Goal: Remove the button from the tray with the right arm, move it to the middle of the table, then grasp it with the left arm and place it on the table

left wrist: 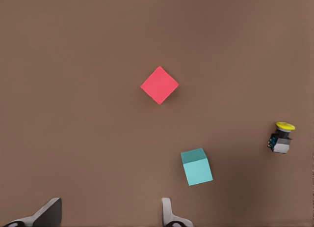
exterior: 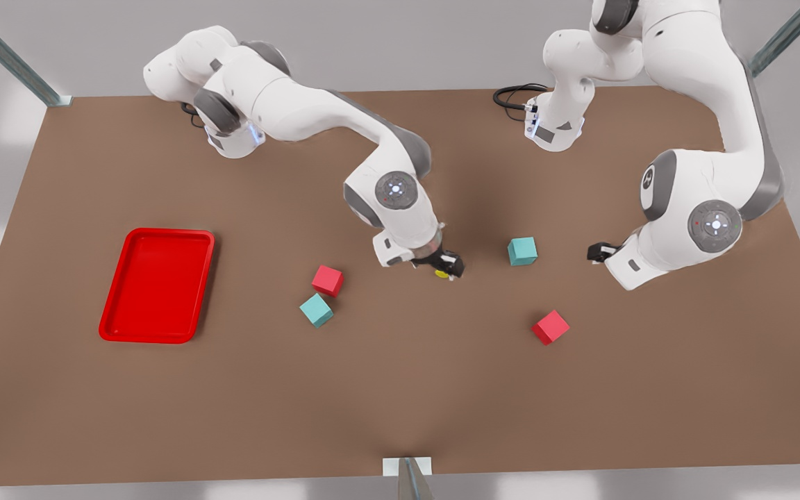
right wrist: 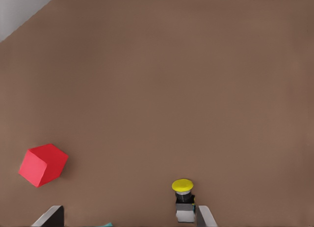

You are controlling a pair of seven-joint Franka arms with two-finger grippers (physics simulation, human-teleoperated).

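Observation:
The button (exterior: 442,273), with its yellow cap on a short black body, is near the middle of the table (exterior: 400,389), right under my right gripper (exterior: 447,267). In the right wrist view the button (right wrist: 183,198) stands beside one fingertip (right wrist: 205,218), and the right gripper (right wrist: 127,220) is open, its fingers wide apart and not closed on the button. My left gripper (exterior: 596,252) waits at the front view's right, also open (left wrist: 108,218); from there the button (left wrist: 281,137) shows farther off. The red tray (exterior: 157,285) lies at the front view's left with nothing in it.
A red cube (exterior: 328,280) and a teal cube (exterior: 317,310) sit just on the tray side of the button. Another teal cube (exterior: 522,251) and red cube (exterior: 550,327) lie between the button and the left gripper.

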